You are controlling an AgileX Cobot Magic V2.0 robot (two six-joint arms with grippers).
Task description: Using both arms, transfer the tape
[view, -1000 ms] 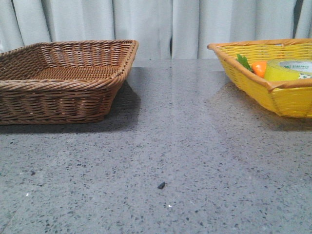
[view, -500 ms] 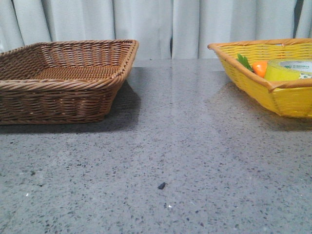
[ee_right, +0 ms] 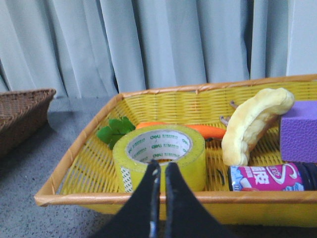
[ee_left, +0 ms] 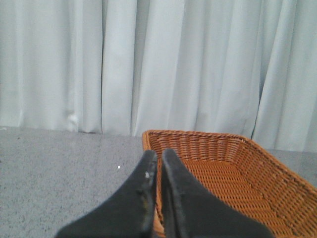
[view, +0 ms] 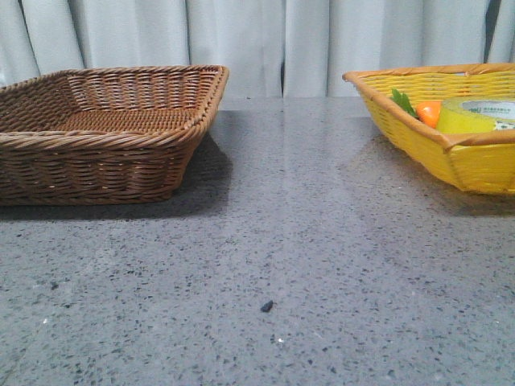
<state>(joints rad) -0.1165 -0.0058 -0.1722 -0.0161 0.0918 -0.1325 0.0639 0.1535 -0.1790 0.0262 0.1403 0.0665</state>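
Observation:
The tape [ee_right: 159, 154], a wide yellow roll with a white "deli" core, lies flat in the yellow basket [ee_right: 124, 198] beside an orange carrot [ee_right: 198, 129]. In the front view the tape [view: 475, 117] peeks over the yellow basket's rim [view: 402, 121] at far right. My right gripper [ee_right: 161, 166] is shut and empty, hovering outside the basket's near rim, pointing at the roll. My left gripper [ee_left: 158, 154] is shut and empty, over the corner of the brown wicker basket [ee_left: 223, 168]. Neither gripper appears in the front view.
The brown basket [view: 105, 129] stands at left on the grey speckled table [view: 273, 265]. The yellow basket also holds a yellow banana toy [ee_right: 252, 124], a purple block [ee_right: 299, 131] and a pink can [ee_right: 270, 177]. White curtains hang behind.
None of the objects has moved; only the look of the tape's top shifts slightly between front frames.

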